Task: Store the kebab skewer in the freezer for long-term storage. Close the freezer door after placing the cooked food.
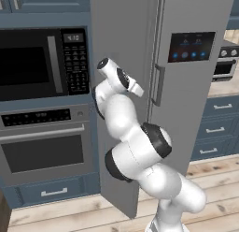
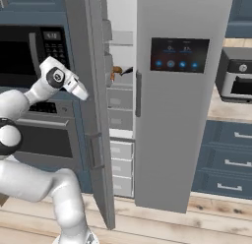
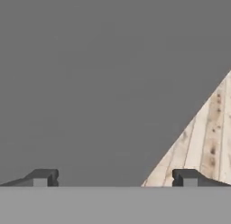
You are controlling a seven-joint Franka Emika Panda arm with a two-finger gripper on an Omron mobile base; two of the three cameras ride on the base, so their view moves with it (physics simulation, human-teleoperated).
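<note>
Where the freezer (image 2: 120, 90) stands ajar in the right base view, we spot the kebab skewer (image 2: 116, 71) as a small orange-brown bit on a shelf inside, w/ a dark item (image 2: 128, 70) just right of it on the same shelf. White drawers (image 2: 121, 162) stack below that shelf, lower in the compartment.

The freezer door (image 2: 91, 105) is swung partway open, its grey outer face toward us and its edge angled out over the wood floor (image 2: 147, 223). White bins on its inner side show as a thin strip near the top.

Our hand (image 3: 115, 178) sits close against the door's plain grey outer face. In the hand view both dark fingertips (image 3: 43, 177) stand wide apart w/ nothing between them; grey panel covers most of that view, and floor planks run along the right.

From the left base view the arm's wrist (image 1: 116, 76) reaches up toward the door panel at approx. microwave height.

Right of the freezer is the other grey door w/ a dark touch display (image 2: 179, 55) and a vertical handle (image 2: 138, 94). Left of the freezer we see the black microwave (image 1: 42, 62) above the wall oven (image 1: 44, 147). Blue drawers (image 2: 224, 164) sit under a worktop (image 2: 219, 107) at far right.
</note>
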